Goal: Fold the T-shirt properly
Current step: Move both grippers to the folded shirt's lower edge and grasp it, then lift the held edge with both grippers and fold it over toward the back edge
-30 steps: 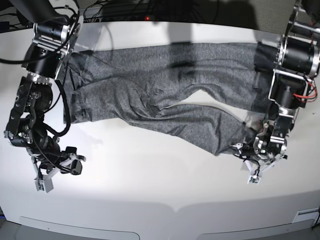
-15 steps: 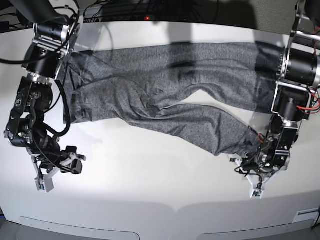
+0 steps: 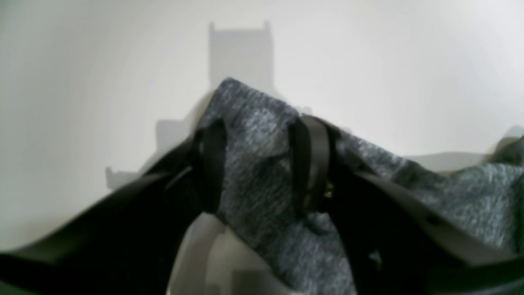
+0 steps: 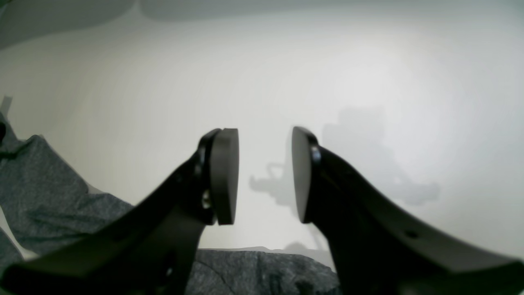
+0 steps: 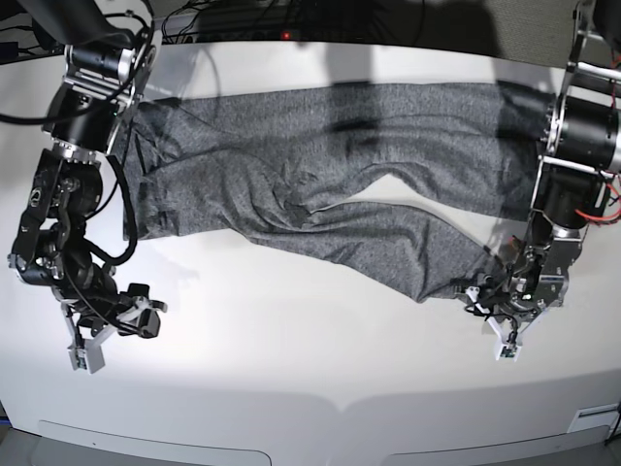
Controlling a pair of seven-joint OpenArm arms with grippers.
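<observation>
The heather-grey T-shirt [image 5: 320,184] lies spread across the white table, with one long sleeve running to the front right. My left gripper [image 5: 506,342] is at that sleeve's end, low over the table. In the left wrist view its fingers stand apart [image 3: 260,135] and the sleeve cloth [image 3: 262,184] fills the gap between them, its tip reaching past the fingertips. My right gripper [image 5: 85,354] is open and empty above bare table at the front left, away from the shirt. In the right wrist view [image 4: 265,176] the shirt [image 4: 49,196] shows at the lower left.
The white table [image 5: 291,340] has a front edge with two recessed panels. Cables and dark equipment [image 5: 243,19] lie along the back edge. The arms' upper links stand over the shirt's left and right ends.
My left gripper dipped toward the table's front edge, then came back up and slightly right at the sleeve end. The right arm has not moved.
</observation>
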